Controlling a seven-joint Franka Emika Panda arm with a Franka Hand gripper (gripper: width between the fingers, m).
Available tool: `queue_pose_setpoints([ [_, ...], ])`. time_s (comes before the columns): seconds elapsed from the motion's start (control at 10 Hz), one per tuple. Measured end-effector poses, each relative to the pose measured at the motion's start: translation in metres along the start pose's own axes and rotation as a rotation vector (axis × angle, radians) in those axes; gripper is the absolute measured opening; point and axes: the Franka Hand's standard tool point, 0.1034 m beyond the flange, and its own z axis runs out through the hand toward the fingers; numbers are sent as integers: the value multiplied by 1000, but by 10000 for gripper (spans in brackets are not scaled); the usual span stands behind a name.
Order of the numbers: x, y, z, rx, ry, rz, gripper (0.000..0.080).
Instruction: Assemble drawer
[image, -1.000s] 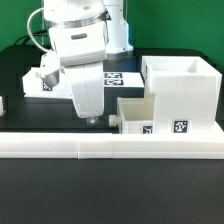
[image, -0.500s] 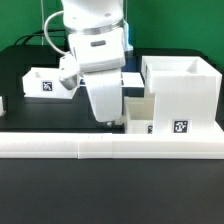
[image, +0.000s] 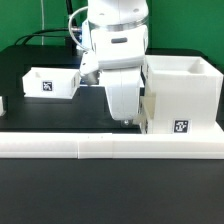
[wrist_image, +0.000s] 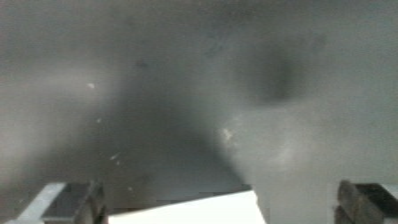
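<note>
2 white boxes stand well apart in exterior view: small drawer (image: 50, 82) toward its left, big case (image: 185, 85) toward its right; gripper (image: 126, 121) hangs low just beside case. Wrist view, blurred: fingers (wrist_image: 68, 204) spread wide, nothing held. Drawer not yet inside case; most work likely left.

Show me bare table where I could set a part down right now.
Free: black tabletop between small white open box, white front rail and white robot arm. Crowded: the pincer hangs close beside the tall white box.
</note>
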Motion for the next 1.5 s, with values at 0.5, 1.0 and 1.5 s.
queue_pose_setpoints([
  [0.5, -87, -3, -13, -34, 2, -217, 649],
  [1.0, -105, -76, -29, -189, -47, -105, 649],
  [1.5, -106, -101, -14, -179, -40, -14, 649],
])
